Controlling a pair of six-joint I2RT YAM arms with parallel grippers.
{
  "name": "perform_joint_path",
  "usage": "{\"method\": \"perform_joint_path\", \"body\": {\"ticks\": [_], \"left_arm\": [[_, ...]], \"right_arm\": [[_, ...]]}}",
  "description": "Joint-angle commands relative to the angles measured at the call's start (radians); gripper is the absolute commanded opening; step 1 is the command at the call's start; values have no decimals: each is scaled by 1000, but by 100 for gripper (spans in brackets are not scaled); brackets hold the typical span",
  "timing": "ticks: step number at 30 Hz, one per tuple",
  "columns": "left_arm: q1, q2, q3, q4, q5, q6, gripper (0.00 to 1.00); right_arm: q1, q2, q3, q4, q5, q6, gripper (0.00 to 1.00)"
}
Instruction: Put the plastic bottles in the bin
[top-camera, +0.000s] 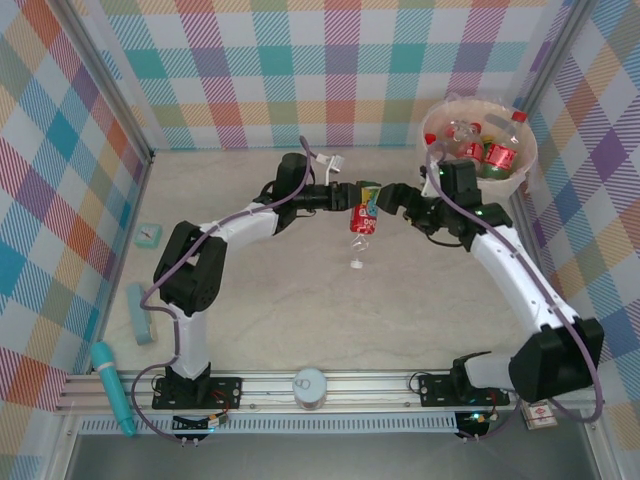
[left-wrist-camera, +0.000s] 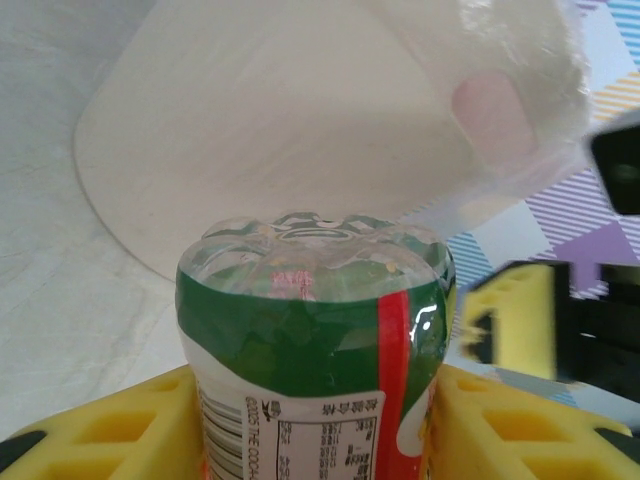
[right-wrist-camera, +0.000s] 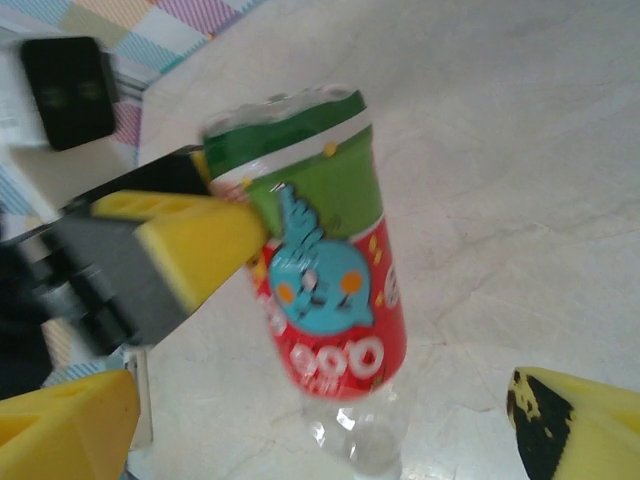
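Left tool (top-camera: 350, 196) was clamped on the green-and-red bottle (top-camera: 363, 212) near its base, holding it neck-down in the air over mid-counter (top-camera: 300, 300), well short of the bin (top-camera: 531, 160) in the far right corner. Right tool (top-camera: 391, 197) stood wide open just beside the bottle, gripping nothing, which reads as a handover. To do it well, I'd judge the right tool should take the labelled body below the left pads (right-wrist-camera: 195, 245), square to the bottle's axis. It should avoid the thin clear neck, which would likely crush or slip. Close firmly before the left lets go, then carry over the rim and release above the bottles in the bin (top-camera: 495, 152). Thin empty plastic, so expect flex in the grip. Around: teal stick (top-camera: 115, 385) and pale blue block (top-camera: 140, 312) near left, round can top (top-camera: 310, 384) by the rail, all off the path. Likely snags were the two wrists crowding each other and the bin's rim.
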Motion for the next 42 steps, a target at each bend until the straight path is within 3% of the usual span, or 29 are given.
{"method": "perform_joint_path", "body": {"ticks": [1, 5, 16, 34, 36, 42], "left_arm": [[-35, -61, -4, -54, 28, 97, 52], [-52, -82, -3, -106, 15, 153, 52], [-70, -82, 15, -94, 25, 161, 53], [-79, -109, -3, -43, -13, 167, 58], [-78, -116, -9, -41, -22, 169, 63], [-54, -181, -79, -8, 22, 160, 92]], "right_arm": [[9, 59, 58, 58, 45, 21, 93], [10, 107, 92, 82, 14, 27, 88], [14, 159, 105, 114, -38, 55, 85], [11, 181, 140, 71, -11, 56, 54], [12, 176, 143, 70, -1, 57, 53], [-18, 148, 247, 4, 80, 10, 53]]}}
